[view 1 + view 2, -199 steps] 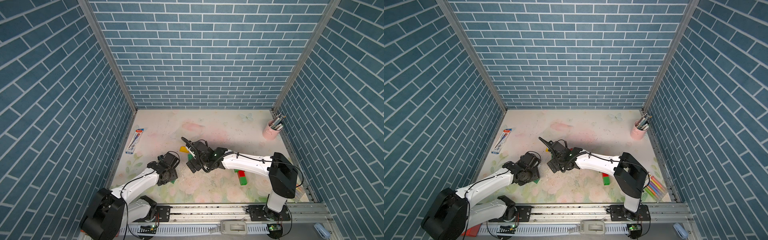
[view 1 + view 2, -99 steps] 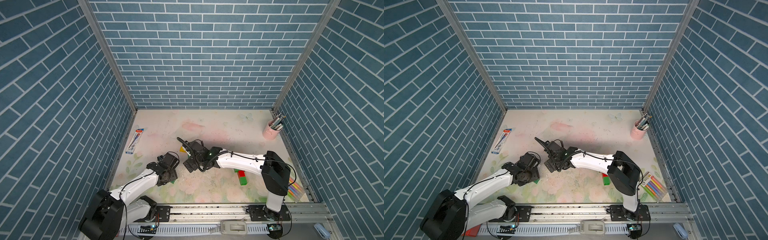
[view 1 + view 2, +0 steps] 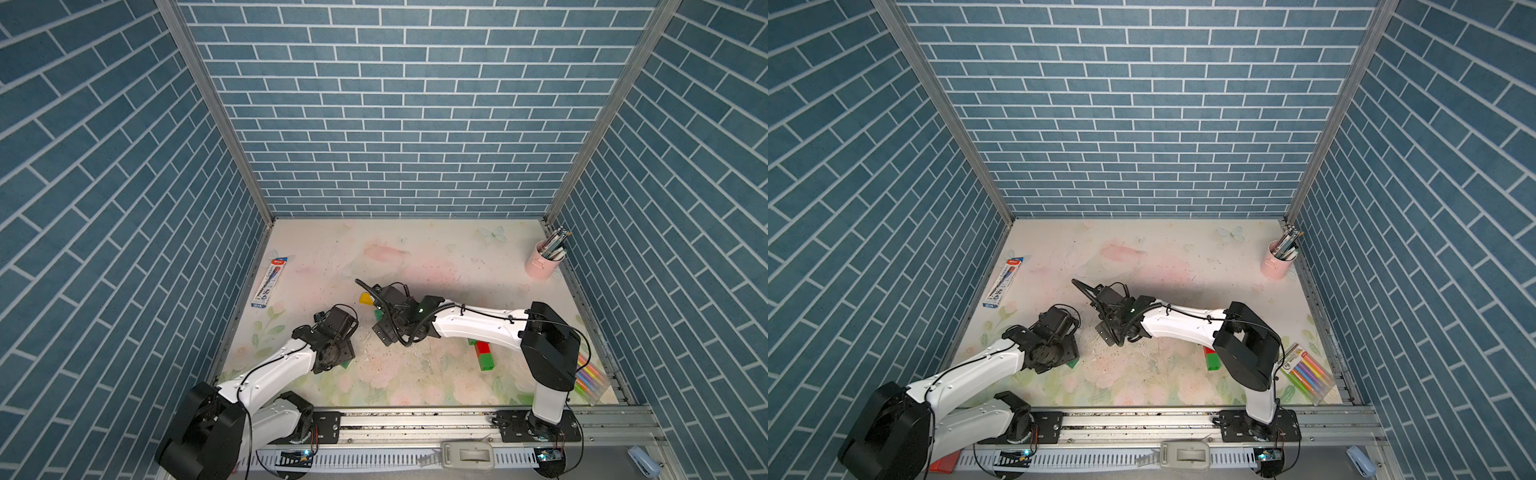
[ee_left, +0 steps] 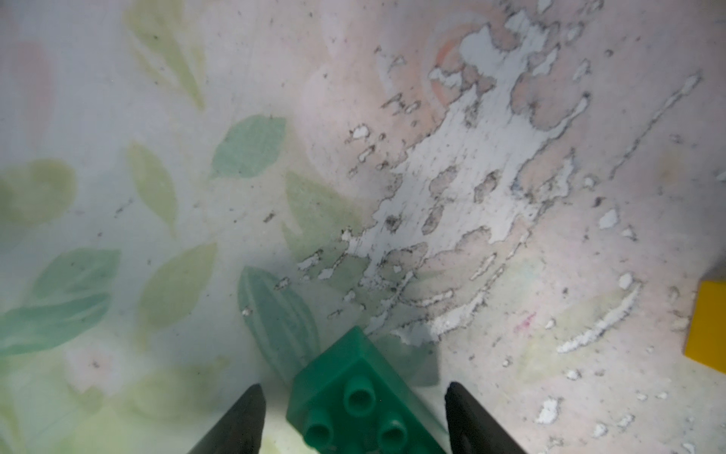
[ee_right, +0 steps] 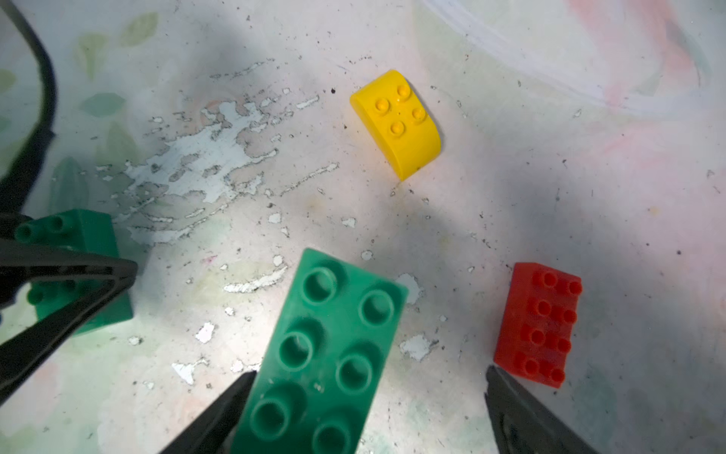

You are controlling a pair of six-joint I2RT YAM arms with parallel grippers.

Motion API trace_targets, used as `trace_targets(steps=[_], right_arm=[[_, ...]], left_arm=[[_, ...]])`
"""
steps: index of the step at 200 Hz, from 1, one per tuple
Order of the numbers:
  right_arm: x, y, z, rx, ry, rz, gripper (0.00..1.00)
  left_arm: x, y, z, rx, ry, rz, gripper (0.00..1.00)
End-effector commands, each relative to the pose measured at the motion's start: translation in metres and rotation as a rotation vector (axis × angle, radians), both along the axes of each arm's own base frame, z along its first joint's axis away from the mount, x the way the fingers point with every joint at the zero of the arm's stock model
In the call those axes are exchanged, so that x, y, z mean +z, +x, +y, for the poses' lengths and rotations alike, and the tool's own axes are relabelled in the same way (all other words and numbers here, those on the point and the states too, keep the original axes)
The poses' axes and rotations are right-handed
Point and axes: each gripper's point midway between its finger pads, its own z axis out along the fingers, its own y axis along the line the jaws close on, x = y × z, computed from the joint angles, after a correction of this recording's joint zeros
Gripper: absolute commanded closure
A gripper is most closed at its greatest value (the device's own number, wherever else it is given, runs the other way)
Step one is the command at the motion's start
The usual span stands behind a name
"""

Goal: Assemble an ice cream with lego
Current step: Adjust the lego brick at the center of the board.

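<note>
A pale floral tabletop [image 3: 415,257] sits inside walls [image 3: 395,104] papered with blue brick pattern. Its print is scraped away to white in a ragged patch [image 4: 451,165] near the middle. A pink cup [image 3: 542,266] holding pens [image 3: 557,243] stands in the far right corner. A flat blister pack of pens [image 3: 269,283] lies along the left edge. A clear pack of coloured markers [image 3: 1308,372] lies at the front right corner. A metal rail [image 3: 415,419] runs along the front edge.
</note>
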Motion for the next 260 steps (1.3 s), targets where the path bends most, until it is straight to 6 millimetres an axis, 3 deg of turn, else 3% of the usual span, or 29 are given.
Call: trace_targets(steps=[1, 93, 142, 157, 201, 238, 260], right_arm=[[0.011, 0.001, -0.015, -0.030, -0.019, -0.027, 0.09], [0.013, 0.007, -0.035, -0.063, -0.047, -0.047, 0.09], [0.019, -0.001, -0.038, -0.053, -0.015, -0.023, 0.09], [0.019, -0.004, -0.040, -0.054, -0.011, -0.013, 0.09], [0.023, -0.009, -0.043, -0.050, -0.001, 0.002, 0.09], [0.027, -0.011, -0.041, -0.051, 0.023, 0.006, 0.09], [0.029, -0.012, -0.043, -0.050, 0.024, 0.006, 0.09]], left_arm=[[-0.001, -0.005, 0.005, 0.009, 0.017, 0.018, 0.24], [0.001, -0.005, 0.001, -0.003, -0.002, 0.015, 0.17], [0.006, -0.009, 0.002, -0.071, 0.031, 0.027, 0.17], [0.009, -0.007, -0.002, -0.101, 0.025, 0.013, 0.12], [0.008, -0.024, -0.014, -0.099, -0.019, 0.030, 0.05], [0.030, -0.031, 0.001, -0.043, 0.082, -0.005, 0.20], [0.028, -0.041, 0.005, -0.018, 0.087, 0.041, 0.37]])
